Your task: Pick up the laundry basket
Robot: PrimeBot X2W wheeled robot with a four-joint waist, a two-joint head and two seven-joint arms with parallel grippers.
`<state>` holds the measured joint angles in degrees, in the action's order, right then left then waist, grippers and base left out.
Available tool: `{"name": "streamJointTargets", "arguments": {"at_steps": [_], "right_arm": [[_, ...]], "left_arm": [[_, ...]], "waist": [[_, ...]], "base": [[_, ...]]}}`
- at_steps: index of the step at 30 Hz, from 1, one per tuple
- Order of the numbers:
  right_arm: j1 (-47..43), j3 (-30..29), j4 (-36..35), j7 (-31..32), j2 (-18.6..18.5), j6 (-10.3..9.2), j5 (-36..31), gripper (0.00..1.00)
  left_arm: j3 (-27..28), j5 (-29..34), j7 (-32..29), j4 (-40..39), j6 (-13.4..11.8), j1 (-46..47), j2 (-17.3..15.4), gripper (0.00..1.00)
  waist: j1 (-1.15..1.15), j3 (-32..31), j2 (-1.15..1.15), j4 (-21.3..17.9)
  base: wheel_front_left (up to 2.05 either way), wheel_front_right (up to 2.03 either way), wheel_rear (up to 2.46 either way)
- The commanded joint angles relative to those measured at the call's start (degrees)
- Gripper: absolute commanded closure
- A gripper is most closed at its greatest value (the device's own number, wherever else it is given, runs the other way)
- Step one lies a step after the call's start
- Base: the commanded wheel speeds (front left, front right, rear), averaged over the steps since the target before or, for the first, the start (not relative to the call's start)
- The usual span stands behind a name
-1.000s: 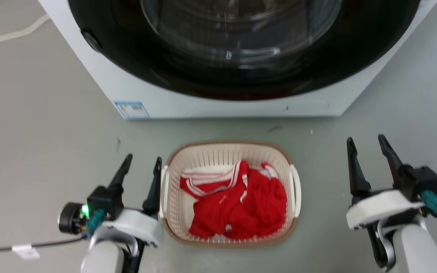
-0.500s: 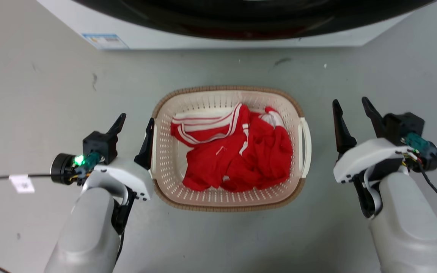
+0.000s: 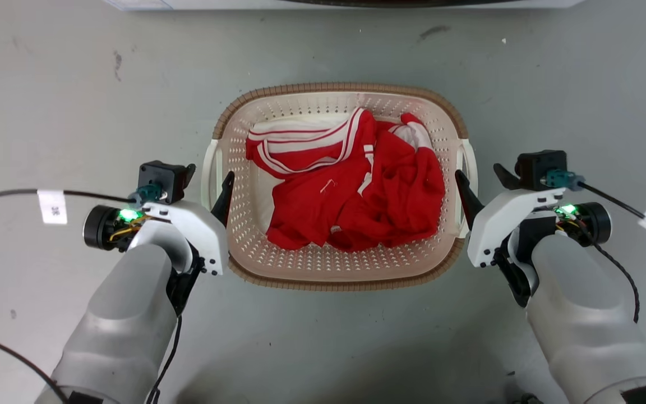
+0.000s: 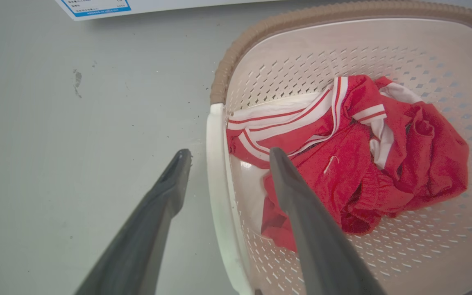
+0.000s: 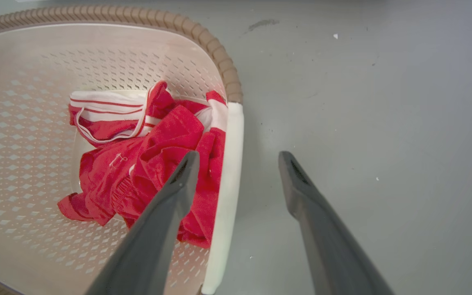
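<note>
While spread wide and gripping nothing, set to straddle for a two-sided lift: left gripper [image 4: 228,152] with one finger outside and one inside the left handle [image 4: 215,184], right gripper [image 5: 238,155] mirrored over the right handle [image 5: 230,172]. Contact unclear. Between both tools, laundry basket [image 3: 334,88] resting on floor [image 3: 76,112], red garment [image 3: 356,191] heaped just past the inner fingers. Beyond the tips, washing machine [image 4: 96,6]. Judged next: closing on both handles together for a level lift

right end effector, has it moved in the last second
Yes. The right end effector moved left toward the cream perforated plastic laundry basket; its fingers now straddle the white side handle.
</note>
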<state>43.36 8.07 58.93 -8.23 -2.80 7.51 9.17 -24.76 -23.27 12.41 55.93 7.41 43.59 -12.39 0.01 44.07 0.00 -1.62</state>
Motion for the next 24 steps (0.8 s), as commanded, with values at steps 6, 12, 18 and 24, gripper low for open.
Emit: {"name": "streamJointTargets", "arguments": {"at_steps": [6,12,18,24], "right_arm": [[6.8,3.8,7.0,4.1,-0.1,-0.04,2.9,0.00],[10.2,5.8,10.9,9.1,-0.1,-0.03,5.6,0.00],[12.7,6.0,13.2,10.7,-0.1,-0.04,4.9,0.00],[13.8,5.7,14.1,10.7,-0.1,-0.04,3.9,0.00]], "left_arm": [[-8.4,-6.5,-3.6,2.2,0.1,5.3,-1.6,0.00],[-16.1,-12.3,-9.8,1.4,0.1,7.6,-2.9,0.00],[-21.9,-17.1,-11.3,0.6,0.1,9.5,-4.6,0.00],[-26.5,-21.1,-12.0,1.0,0.1,11.0,-5.3,0.00]], "waist": [[-0.01,3.0,0.00,0.8],[-0.01,4.3,0.00,1.3],[-0.01,5.2,0.00,1.9],[-0.01,5.6,0.00,2.3]], "base": [[0.00,0.00,0.00],[0.00,0.00,0.00],[0.00,0.00,0.00],[0.00,0.00,0.00]]}}
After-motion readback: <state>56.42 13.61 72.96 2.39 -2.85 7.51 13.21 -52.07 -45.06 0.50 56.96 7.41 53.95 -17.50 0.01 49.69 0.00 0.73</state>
